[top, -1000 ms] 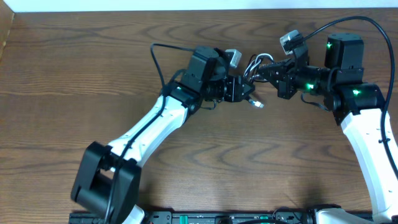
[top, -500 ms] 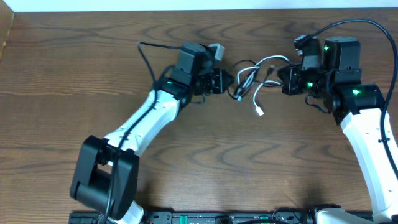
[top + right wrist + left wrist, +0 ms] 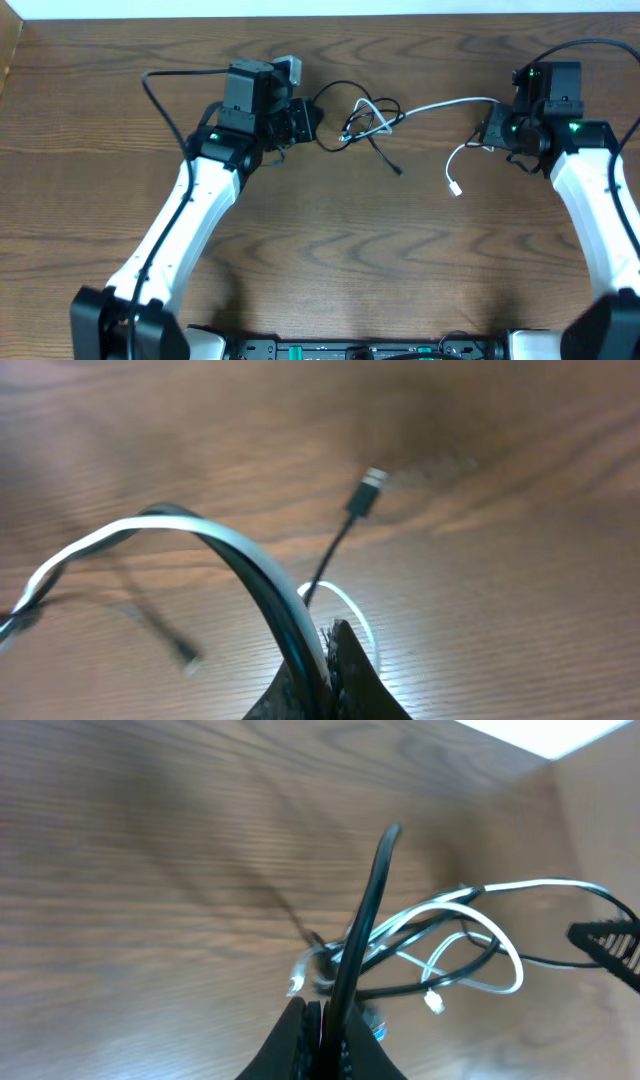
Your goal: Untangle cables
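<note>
The black cable [image 3: 385, 158] and the white cable [image 3: 440, 104] are still crossed in a small knot [image 3: 358, 122] at the upper middle of the table. My left gripper [image 3: 305, 122] is shut on the black cable [image 3: 365, 910], which rises straight out of its jaws [image 3: 325, 1032]. To the right, my right gripper [image 3: 490, 132] is shut on the white cable [image 3: 150, 525], which is stretched towards the knot. Below that grip the white tail hangs down to a small plug [image 3: 455, 188]. The black cable's free end [image 3: 400, 172] hangs in the air.
Brown wood table [image 3: 320, 250] all round. The thick black wire [image 3: 165, 100] of the left arm loops at the upper left. The table's far edge [image 3: 320, 16] meets a pale wall just behind the grippers.
The left gripper has shut on the black cable. Both arms have pulled apart, left going left and right going right. The white cable is now stretched from the knot to the right gripper.
</note>
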You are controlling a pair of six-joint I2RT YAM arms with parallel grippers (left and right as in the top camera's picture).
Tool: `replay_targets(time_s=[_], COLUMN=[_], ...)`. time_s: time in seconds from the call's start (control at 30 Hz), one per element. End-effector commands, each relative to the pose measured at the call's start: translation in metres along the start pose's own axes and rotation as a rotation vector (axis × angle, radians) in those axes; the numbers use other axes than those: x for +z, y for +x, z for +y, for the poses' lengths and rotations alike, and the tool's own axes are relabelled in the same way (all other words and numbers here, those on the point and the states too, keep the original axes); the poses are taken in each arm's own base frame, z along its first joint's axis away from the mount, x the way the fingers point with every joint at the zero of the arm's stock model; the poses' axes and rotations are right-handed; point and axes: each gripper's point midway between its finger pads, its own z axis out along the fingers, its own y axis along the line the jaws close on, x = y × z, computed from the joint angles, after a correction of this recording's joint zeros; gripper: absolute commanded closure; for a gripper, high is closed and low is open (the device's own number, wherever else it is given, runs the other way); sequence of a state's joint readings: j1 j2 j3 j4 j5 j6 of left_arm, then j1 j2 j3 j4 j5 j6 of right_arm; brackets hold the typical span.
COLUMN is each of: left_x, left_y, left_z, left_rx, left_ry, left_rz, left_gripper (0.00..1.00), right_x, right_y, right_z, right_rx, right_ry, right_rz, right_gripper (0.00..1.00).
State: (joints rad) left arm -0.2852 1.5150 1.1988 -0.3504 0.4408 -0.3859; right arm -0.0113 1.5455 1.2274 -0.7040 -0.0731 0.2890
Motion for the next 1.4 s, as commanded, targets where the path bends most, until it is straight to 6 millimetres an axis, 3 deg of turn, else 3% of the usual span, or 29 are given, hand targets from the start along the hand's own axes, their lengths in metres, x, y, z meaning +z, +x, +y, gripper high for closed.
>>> replay_targets(time_s=[0.0, 0.3, 0.53, 0.77, 0.93, 1.0, 1.07, 1.1, 1.17, 1.2, 1.27, 1.37], left_x=[-0.023, -0.046, -0.074, -0.124, -0.131, -0.130, -0.129, -0.129, -0.130, -0.130, -0.133, -0.139], left_y=[-0.012, -0.020, -0.044, -0.064, -0.056, -0.054, -0.053, -0.054, -0.056, -0.058, -0.064, -0.071], left_z=[0.020, 0.039, 0.044, 0.021, -0.009, -0.014, -0.018, -0.021, -0.027, -0.030, -0.038, -0.057], left_rx=[0.071, 0.069, 0.049, 0.054, 0.082, 0.057, 0.050, 0.054, 0.065, 0.069, 0.086, 0.106], left_ry=[-0.151, -0.284, -0.291, -0.239, -0.092, -0.056, -0.029, -0.014, 0.014, 0.028, 0.063, 0.155], left_rz=[-0.081, -0.144, -0.240, -0.378, -0.352, -0.342, -0.333, -0.332, -0.341, -0.347, -0.370, -0.398], left_gripper=[0.92, 0.92, 0.92, 0.93, 0.93, 0.92, 0.93, 0.93, 0.93, 0.93, 0.93, 0.93], right_x=[0.016, 0.033, 0.033, 0.033, 0.034, 0.035, 0.036, 0.036, 0.035, 0.035, 0.034, 0.029], right_y=[0.006, 0.014, 0.016, 0.016, 0.015, 0.014, 0.013, 0.013, 0.012, 0.012, 0.010, 0.008], right_z=[-0.024, -0.078, -0.100, -0.106, -0.098, -0.086, -0.076, -0.073, -0.066, -0.063, -0.054, -0.028], right_rx=[0.059, 0.166, 0.218, 0.230, 0.191, 0.139, 0.103, 0.093, 0.076, 0.069, 0.039, -0.021], right_ry=[0.068, 0.143, 0.171, 0.176, 0.139, 0.067, 0.004, -0.017, -0.057, -0.073, -0.131, -0.289], right_rz=[0.047, 0.118, 0.129, 0.131, 0.134, 0.137, 0.141, 0.141, 0.140, 0.138, 0.134, 0.121], right_gripper=[0.99, 0.99, 0.99, 0.99, 0.99, 0.98, 0.91, 0.83, 0.44, 0.35, 0.19, 0.09])
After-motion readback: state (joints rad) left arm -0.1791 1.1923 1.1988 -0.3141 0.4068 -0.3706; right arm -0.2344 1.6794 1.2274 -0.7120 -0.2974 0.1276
